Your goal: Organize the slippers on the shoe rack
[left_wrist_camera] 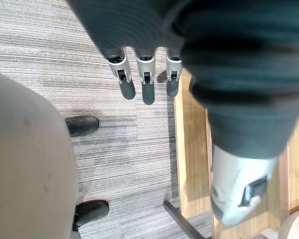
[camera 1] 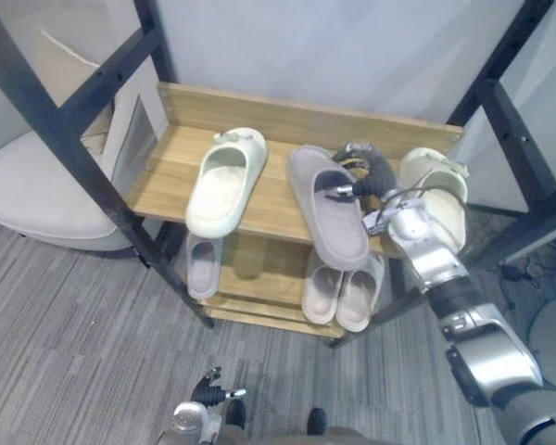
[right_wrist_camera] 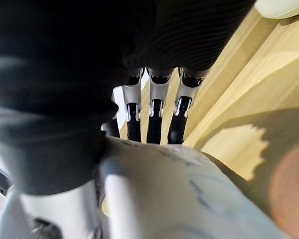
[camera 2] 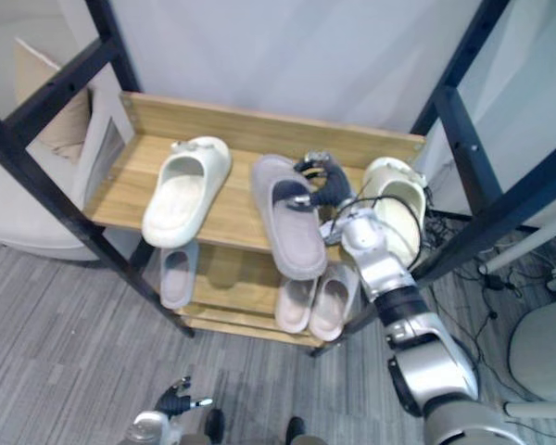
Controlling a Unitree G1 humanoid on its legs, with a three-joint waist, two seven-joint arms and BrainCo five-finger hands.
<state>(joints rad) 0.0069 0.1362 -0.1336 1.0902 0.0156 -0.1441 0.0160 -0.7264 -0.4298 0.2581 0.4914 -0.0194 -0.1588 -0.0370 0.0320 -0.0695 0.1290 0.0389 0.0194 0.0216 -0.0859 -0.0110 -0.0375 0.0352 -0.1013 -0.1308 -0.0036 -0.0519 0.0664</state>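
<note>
A grey slipper (camera 1: 338,227) lies lengthwise in the middle of the wooden shoe rack's top shelf (camera 1: 171,167), its heel poking past the front edge. My right hand (camera 1: 371,171) is on its strap, with the fingers (right_wrist_camera: 157,114) curled over the top and the thumb in the opening. A cream slipper (camera 1: 224,181) rests to its left. Another cream slipper (camera 1: 440,199) sits at the shelf's right end, behind my right arm. My left hand (camera 1: 208,391) hangs low over the floor, its fingers (left_wrist_camera: 147,82) straight and holding nothing.
On the lower shelf lie a single grey slipper (camera 1: 201,264) at the left and a pale pair (camera 1: 343,287) at the right. Black metal frame bars (camera 1: 74,139) cross in front of the rack's left and right sides. A beige cushioned seat (camera 1: 28,185) stands to the left.
</note>
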